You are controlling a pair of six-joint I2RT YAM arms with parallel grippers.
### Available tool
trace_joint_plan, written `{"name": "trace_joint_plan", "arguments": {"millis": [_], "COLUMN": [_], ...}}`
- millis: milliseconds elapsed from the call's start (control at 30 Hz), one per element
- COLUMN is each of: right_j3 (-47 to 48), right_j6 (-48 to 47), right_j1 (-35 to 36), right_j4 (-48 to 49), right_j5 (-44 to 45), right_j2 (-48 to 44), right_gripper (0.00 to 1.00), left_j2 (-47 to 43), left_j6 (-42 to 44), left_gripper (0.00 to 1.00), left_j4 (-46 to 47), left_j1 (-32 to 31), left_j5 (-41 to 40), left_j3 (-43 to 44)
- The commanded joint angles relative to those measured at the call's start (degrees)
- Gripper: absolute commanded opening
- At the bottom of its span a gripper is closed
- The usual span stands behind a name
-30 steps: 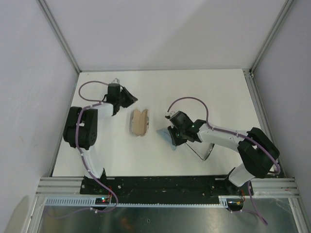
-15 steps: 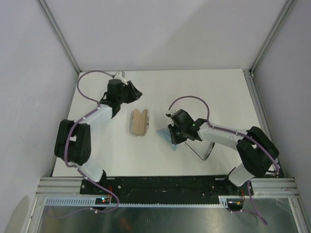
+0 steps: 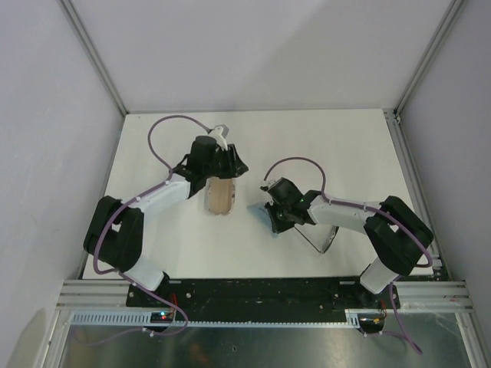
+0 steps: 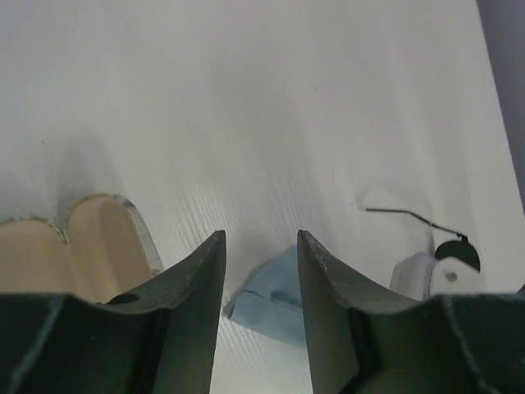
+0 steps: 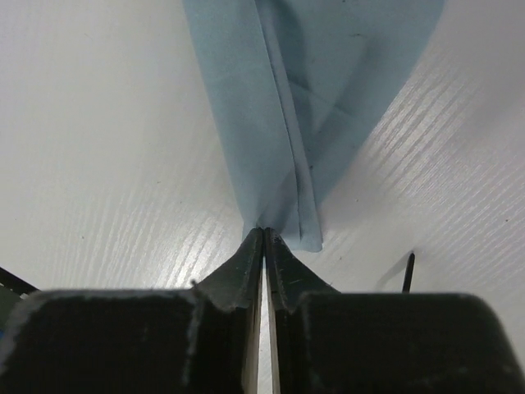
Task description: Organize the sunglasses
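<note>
— How do the tools stand?

— The right tool (image 5: 263, 234) is clamped on an edge of the light blue cloth (image 5: 312, 98) — fingers almost together, the fold pinched at their tips. The left tool (image 4: 261, 240) stands apart with nothing between its fingers, above the far end of the beige case (image 3: 219, 198).

— Room around them?

— The case lies open, its long axis running far to near, just left of the cloth with a strip of white bench (image 3: 322, 142) between them. Beyond both tools the bench runs on to the far wall (image 3: 261, 54). The side edges, with their metal rails (image 3: 98, 65), are well apart from either tool. The near edge is closer.

— And the sunglasses?

— The sunglasses (image 3: 311, 242) lie on the bench right of the cloth, partly under the right arm (image 3: 345, 215), nearer the near edge than the case is. One slim black temple slants from just beside the right tool toward the near right. There it meets the frame, which turns back under the arm. Which way the lenses face I cannot tell.
</note>
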Motion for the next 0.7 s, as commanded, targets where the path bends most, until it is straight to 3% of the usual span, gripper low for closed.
{"name": "trace_joint_plan", "arguments": {"millis": [0,233,400,667], "right_j3": [-1.02,-1.69,-1.64,-1.46], "right_j6": [0.63,-0.04,-2.11,-5.04], "right_j1": [0.23,-2.35,-8.24,-17.22], "right_j4": [1.57,-0.81,-2.08,-2.43], "right_j5": [0.36,-0.08,-5.05,-10.32], "right_j2": [-0.40,-6.81,-10.73,-8.21], "right_gripper": [0.03,0.00,0.00,0.00], "left_j2": [-3.20,-1.22,1.76,9.01], "left_j6": [3.82,9.06,11.30,14.28], "left_gripper": [0.45,0.45,0.45,0.44], "left_j4": [-1.93,-2.06,-2.06,-2.06], "left_j1": [-3.25,-5.88,-6.86,-7.15], "left_j5": [1.33,5.83,9.18,12.01], "left_j3": [-1.52,-1.29,1.19,5.04]}}
